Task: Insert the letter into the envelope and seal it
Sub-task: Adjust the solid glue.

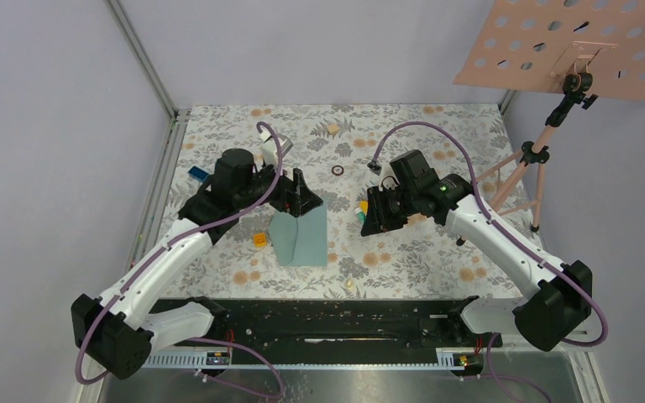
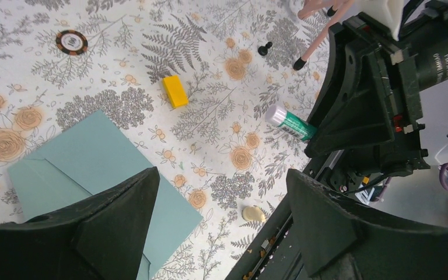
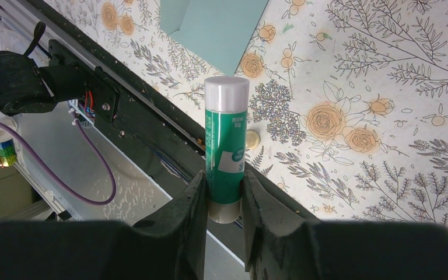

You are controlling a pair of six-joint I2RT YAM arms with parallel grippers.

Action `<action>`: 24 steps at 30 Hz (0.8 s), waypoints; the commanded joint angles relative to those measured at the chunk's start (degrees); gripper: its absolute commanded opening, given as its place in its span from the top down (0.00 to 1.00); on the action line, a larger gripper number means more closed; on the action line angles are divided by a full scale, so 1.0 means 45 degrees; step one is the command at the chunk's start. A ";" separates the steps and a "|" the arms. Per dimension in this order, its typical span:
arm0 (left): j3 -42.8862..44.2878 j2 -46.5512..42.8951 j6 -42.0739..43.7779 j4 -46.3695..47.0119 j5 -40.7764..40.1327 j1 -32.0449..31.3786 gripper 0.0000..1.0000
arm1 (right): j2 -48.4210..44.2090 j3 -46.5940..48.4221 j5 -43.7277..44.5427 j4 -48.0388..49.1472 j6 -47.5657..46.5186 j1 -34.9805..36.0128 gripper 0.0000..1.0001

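Observation:
The teal envelope (image 1: pixel 306 239) lies flat on the flowered table, and it also shows in the left wrist view (image 2: pixel 93 157) and as a corner in the right wrist view (image 3: pixel 216 26). My left gripper (image 1: pixel 300 197) hovers over the envelope's far edge, open and empty (image 2: pixel 221 175). To its right, my right gripper (image 1: pixel 380 214) is shut on a green glue stick (image 3: pixel 226 151) with a white cap, held well above the table (image 2: pixel 291 122). The letter is out of view.
A yellow block (image 2: pixel 175 91) and a dark ring (image 2: pixel 71 42) lie between the arms. An orange block (image 1: pixel 259 239) sits left of the envelope, and a cream pebble (image 3: pixel 252 139) lies near the black rail (image 1: pixel 327 315). A pink perforated board (image 1: pixel 579 46) on a stand rises at back right.

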 commanded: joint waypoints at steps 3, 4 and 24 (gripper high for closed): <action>-0.0061 -0.0658 0.0175 0.1104 -0.0447 -0.0043 0.19 | -0.0090 0.0270 -0.0518 0.0032 -0.0051 -0.0061 1.00; -0.0067 -0.0622 0.0159 0.1090 -0.0414 -0.0043 0.19 | -0.0061 0.0280 -0.0531 0.0030 -0.0050 -0.0057 1.00; 0.0031 -0.0417 0.0080 0.1090 -0.0239 -0.0033 0.19 | 0.0087 0.0309 -0.0507 0.0032 -0.0114 -0.0061 1.00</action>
